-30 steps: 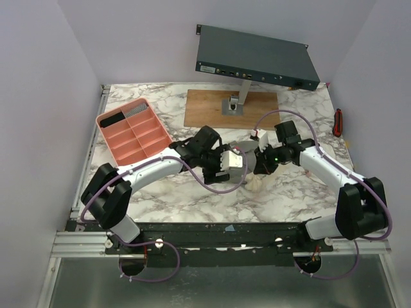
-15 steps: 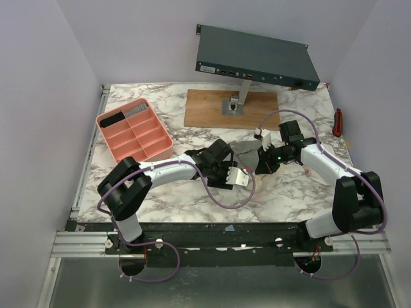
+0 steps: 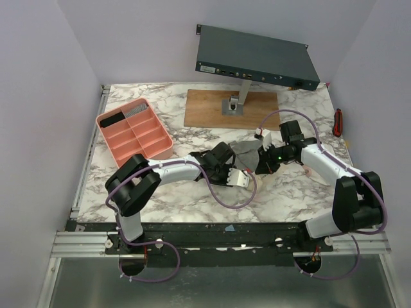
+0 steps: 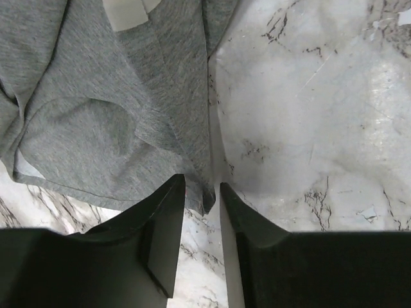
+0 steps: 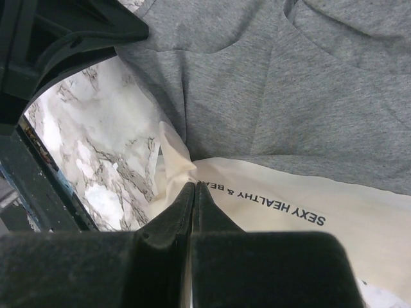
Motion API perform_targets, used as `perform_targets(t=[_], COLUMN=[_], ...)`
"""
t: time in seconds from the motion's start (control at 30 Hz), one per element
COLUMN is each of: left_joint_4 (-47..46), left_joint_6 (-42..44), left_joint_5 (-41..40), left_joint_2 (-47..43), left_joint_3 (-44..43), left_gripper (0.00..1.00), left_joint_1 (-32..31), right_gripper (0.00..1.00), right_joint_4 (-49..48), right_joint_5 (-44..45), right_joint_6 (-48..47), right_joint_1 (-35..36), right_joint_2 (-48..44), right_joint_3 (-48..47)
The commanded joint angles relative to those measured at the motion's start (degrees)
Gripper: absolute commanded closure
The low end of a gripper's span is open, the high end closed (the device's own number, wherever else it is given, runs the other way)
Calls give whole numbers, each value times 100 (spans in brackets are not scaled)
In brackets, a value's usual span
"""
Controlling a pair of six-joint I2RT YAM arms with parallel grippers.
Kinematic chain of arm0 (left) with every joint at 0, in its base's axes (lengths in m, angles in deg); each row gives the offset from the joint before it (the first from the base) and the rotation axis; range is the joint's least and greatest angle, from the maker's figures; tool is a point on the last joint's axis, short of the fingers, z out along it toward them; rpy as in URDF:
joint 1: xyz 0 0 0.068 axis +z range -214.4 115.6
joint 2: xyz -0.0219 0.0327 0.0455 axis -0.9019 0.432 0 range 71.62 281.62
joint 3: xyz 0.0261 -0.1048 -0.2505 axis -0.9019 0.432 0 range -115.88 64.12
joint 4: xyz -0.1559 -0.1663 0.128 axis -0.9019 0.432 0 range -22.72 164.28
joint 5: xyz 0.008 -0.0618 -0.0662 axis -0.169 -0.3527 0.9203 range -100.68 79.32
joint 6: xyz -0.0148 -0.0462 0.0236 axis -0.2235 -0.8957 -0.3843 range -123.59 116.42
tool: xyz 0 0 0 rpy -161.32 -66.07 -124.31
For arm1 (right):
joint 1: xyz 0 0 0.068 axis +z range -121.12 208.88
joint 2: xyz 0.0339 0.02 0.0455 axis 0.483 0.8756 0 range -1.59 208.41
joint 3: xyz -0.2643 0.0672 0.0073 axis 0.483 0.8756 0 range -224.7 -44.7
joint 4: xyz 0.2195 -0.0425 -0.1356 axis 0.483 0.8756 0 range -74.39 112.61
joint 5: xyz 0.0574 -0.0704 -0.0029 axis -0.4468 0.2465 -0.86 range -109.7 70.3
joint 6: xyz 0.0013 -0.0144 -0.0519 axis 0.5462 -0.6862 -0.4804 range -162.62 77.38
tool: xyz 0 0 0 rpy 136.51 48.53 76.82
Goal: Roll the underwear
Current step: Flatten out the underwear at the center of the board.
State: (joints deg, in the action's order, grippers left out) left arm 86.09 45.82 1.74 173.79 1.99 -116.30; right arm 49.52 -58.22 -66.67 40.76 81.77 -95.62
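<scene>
a lab test cell: plain walls (image 3: 128, 38), marble table (image 3: 295, 192) (rack unit (image 3: 257, 58) overhead).

A pink tray (image 3: 149, 133) sits near the far-left corner of the marble table (image 3: 167, 192), a dark item and a grey one in its far compartments. At mid far edge lies a wooden board (image 3: 205, 109) carrying a metal stand (image 3: 235, 102) that props a dark equipment box (image 3: 257, 58). A red-handled tool (image 3: 338, 122) lies along the right edge.

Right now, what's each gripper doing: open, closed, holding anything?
Left gripper: slightly open, its tips either side of the grey underwear edge; a firm grip cannot be told.
Right gripper: closed, pinching the underwear's cream waistband.
</scene>
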Motion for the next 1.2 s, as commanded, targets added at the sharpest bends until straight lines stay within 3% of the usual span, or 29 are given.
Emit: perform_targets(t=[0.0,0.17,0.4,0.73,1.17], left_joint_4=[-164,-248,753,2992,4289], left_joint_6=[-23,-201,-837,-1680,-1954], left_joint_5=[-321,-501,-277,-234,-730], left_joint_2=[132,84,-323,-637,182], left_joint_3=[-72,-62,-749,-2976,-5716], left_gripper=[73,100,100,100,100], left_joint_1=[-47,-27,189,559,1453], right_gripper=[99,99,99,99,99], right_joint_4=[113,265,832,1455,973], right_joint_5=[-197,-325,-541,-393,521], right_joint_6=[-80,-89,-315,-372,-108], right_joint_1=[-56,-62,-54,-56,-54], right_joint_2=[-32,-128,-322,-538,-85], right_joint_3=[-17,-137,-656,-2162,-3891])
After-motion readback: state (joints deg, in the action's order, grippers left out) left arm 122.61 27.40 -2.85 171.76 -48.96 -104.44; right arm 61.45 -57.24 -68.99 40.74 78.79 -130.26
